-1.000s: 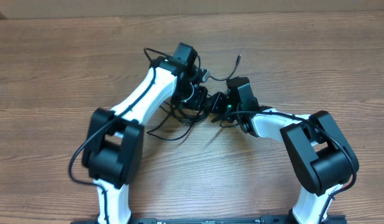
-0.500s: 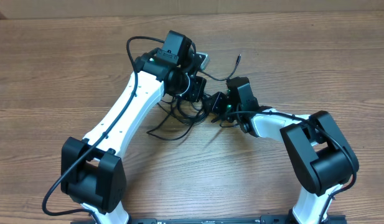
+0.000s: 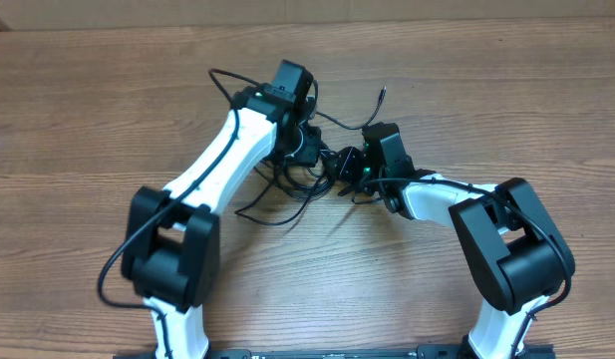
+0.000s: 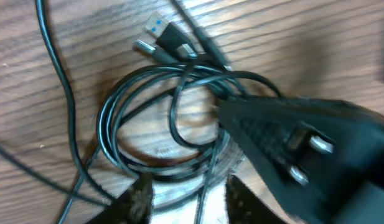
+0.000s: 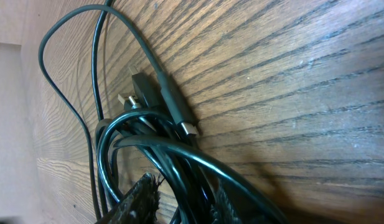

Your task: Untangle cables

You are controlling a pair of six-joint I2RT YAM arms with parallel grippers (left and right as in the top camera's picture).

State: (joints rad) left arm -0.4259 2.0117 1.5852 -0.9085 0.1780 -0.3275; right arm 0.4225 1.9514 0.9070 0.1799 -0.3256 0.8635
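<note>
Cables (image 4: pixel 126 127) sit in a messy coil in the middle of the tabletop (image 3: pixel 506 90), right where both arms meet nose to nose. The left tool (image 4: pixel 187 198) hangs just over the near edge of the coil with its fingers standing apart, and a couple of strands run through the gap without looking pinched. The right tool (image 3: pixel 339 165) comes in from the other side and lies across the coil. The bundle fills the space between its fingers, but I honestly can't tell if it's clamping or just sitting around it. The cords are thin, glossy and black, looped several times over each other. A USB plug (image 4: pixel 162 31) with a blue insert pokes out by the coil, and loose tails trail off across the wood.
</note>
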